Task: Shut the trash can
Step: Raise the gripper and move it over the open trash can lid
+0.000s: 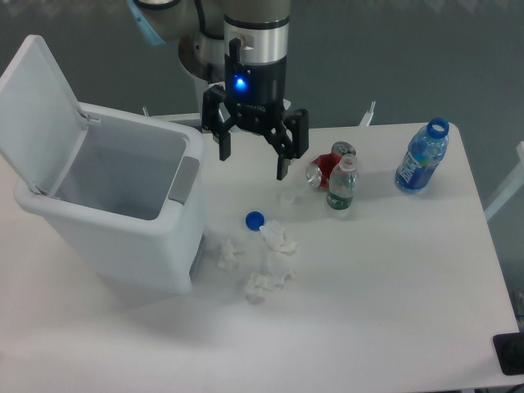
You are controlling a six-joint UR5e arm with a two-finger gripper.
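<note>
white trash can — grey latch, raised lid

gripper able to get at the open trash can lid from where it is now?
Probably yes. The gripper hangs open above the table just right of the trash can; the raised lid stands at the bin's far left side, with only the open bin between them.

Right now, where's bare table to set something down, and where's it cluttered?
Free: the front right stretch of the table, below the blue bottle. Crowded: the centre, with crumpled tissues, blue cap, red can and small bottle. The open trash can fills the left.
</note>
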